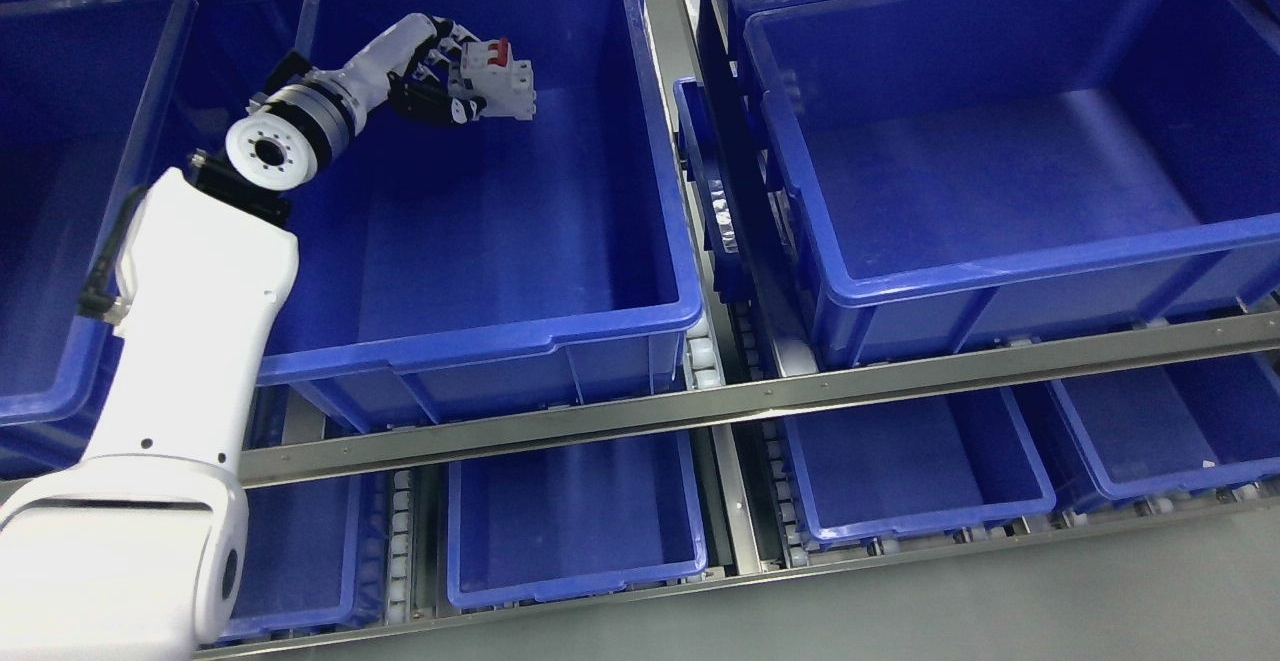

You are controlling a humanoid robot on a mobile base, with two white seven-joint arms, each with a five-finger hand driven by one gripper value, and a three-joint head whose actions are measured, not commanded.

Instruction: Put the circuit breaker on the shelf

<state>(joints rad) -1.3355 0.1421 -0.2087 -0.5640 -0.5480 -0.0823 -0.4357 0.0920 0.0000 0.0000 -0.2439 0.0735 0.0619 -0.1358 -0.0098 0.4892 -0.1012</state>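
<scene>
Over the rear of the blue bin (pixel 660 241) on the shelf, your left hand (pixel 435 76) has its fingers curled round the circuit breaker (pixel 497 79); lower it near the floor before you let go.

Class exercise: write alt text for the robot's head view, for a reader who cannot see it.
The robot's left hand holds a white circuit breaker with a red switch over an open blue bin on a metal shelf rack. More blue bins sit beside and below it.
</scene>
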